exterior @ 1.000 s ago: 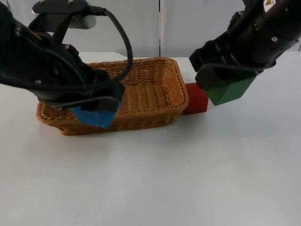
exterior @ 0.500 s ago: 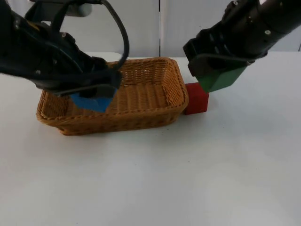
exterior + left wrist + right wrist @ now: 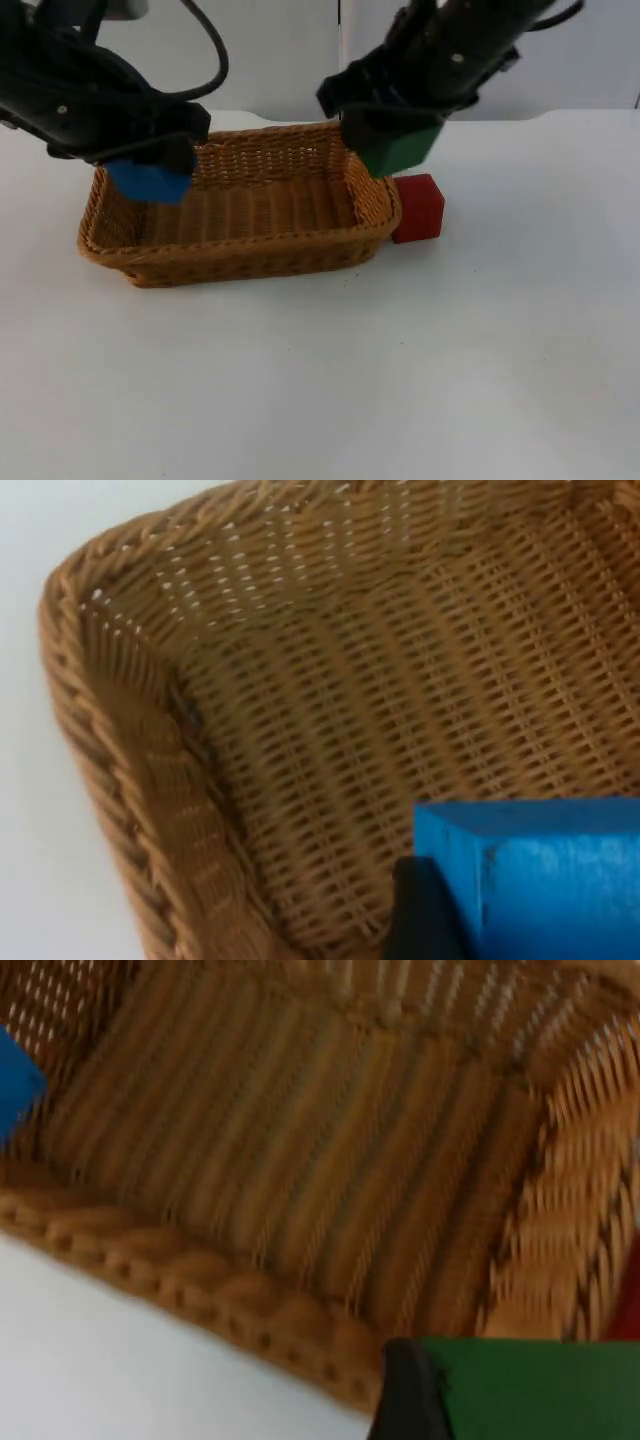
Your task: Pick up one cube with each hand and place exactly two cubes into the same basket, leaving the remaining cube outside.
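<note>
Left tool [image 3: 150,172] is clamping the blue cube [image 3: 150,182] and hanging it over the left end of the basket [image 3: 240,255], above the woven floor, so a release there should drop it straight in. In the left wrist view the blue cube [image 3: 540,875] is sitting against a black finger with the basket's [image 3: 130,780] corner wall curving around below.

Right tool [image 3: 392,135] is gripping the green cube [image 3: 398,150] over the basket's right end, well above the rim, so I'd guess it needs to travel a bit further inward before letting go. Its wrist view is showing the green cube [image 3: 530,1385] against the near rim of the basket [image 3: 200,1290], with a sliver of blue [image 3: 15,1080] at the far end.

Red cube [image 3: 418,207] is sitting on the white tabletop [image 3: 400,380] just outside the right wall, close enough that it might be touching. That's presumably the one being left out.

Material-wise: the basket is tan wicker, rectangular with rounded corners, a braided rim and sloping ribbed walls. All three cubes are looking smooth, matte and sharp-edged.
</note>
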Robot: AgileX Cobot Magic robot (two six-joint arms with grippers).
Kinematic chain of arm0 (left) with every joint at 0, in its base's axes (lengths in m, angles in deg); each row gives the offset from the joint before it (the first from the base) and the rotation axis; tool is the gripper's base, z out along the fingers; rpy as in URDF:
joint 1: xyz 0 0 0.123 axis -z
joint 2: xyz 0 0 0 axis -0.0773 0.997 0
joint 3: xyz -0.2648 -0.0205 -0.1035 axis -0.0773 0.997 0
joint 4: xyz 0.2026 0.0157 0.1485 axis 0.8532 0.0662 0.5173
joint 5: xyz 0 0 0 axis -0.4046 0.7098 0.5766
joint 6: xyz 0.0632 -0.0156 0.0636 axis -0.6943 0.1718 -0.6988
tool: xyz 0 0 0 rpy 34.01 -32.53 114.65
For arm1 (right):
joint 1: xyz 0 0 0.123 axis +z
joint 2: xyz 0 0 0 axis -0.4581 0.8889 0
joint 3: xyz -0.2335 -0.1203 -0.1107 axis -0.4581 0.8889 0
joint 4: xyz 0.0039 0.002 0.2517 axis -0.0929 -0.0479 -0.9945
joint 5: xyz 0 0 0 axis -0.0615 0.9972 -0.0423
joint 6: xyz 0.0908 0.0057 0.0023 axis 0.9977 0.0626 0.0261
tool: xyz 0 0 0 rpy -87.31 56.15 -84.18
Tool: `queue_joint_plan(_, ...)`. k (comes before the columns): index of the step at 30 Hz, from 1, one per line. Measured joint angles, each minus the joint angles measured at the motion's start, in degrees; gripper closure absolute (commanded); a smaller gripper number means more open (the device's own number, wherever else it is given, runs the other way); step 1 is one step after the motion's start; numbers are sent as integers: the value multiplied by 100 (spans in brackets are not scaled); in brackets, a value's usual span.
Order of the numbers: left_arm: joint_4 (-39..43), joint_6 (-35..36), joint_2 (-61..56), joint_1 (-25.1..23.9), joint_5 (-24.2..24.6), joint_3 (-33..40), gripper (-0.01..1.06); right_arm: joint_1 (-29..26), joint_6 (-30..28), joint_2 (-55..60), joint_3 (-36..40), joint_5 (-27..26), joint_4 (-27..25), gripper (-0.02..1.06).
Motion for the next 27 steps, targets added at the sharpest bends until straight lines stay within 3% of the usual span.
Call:
queue_joint_plan(11, 0, -178, 880, -126, -11, -537, 105, 0, 0, 1476, -1621, 232, -45, 105)
queue_joint_plan(19, 40, -253, 1224, -140, -400, -615, 105, 0, 0, 1933, -1827, 222, -45, 105)
queue_joint_plan(27, 64, -253, 1324, -140, -490, -615, 105, 0, 0, 2043, -1838, 22, -45, 105)
